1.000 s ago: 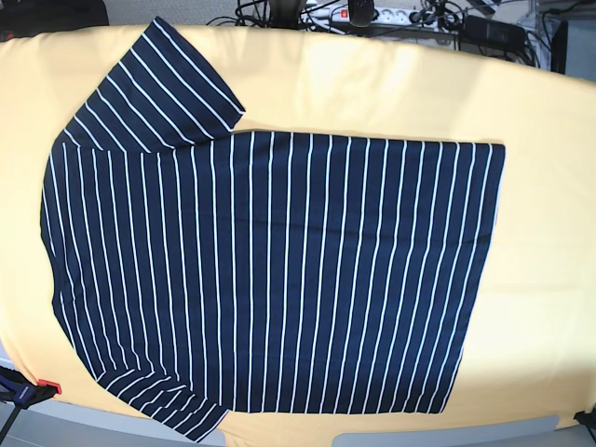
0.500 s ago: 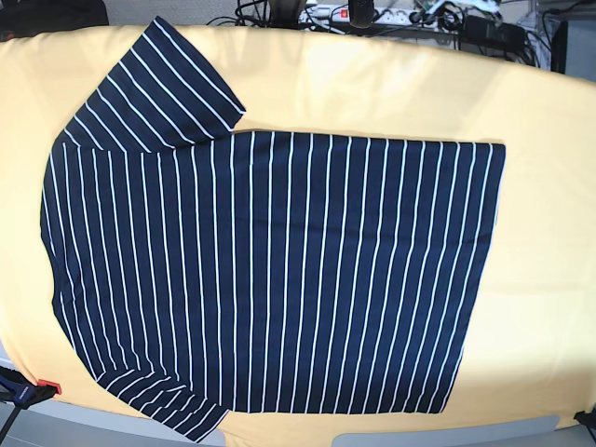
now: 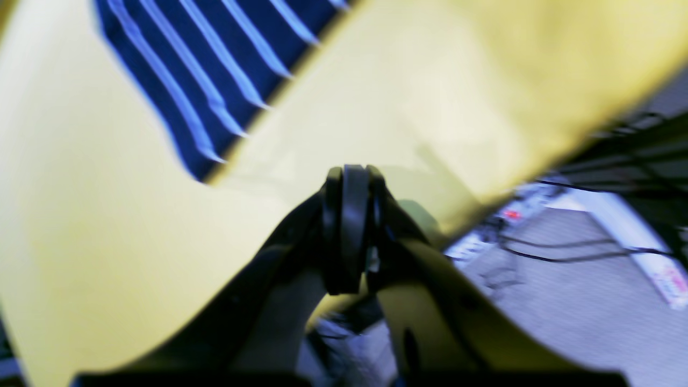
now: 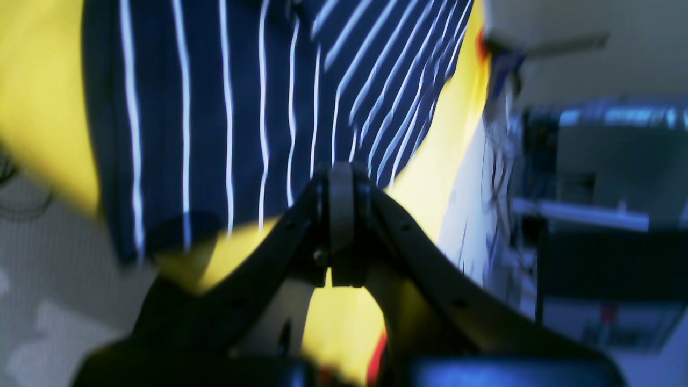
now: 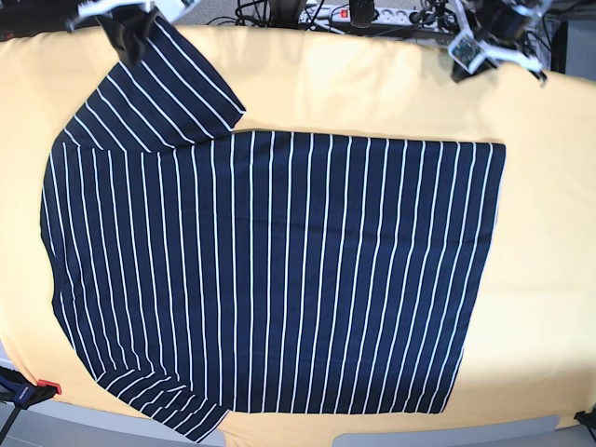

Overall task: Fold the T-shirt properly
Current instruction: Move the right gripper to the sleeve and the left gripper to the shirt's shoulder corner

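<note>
T-shirt (image 5: 270,270) flat on yellow cloth (image 5: 545,233)

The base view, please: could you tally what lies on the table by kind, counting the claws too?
Striped T-shirt: 1
Yellow-orange cloth under it: 1
Claws: 2, the left claw and the right claw, both at the far edge, both shut and holding nothing
Total: 4
</note>
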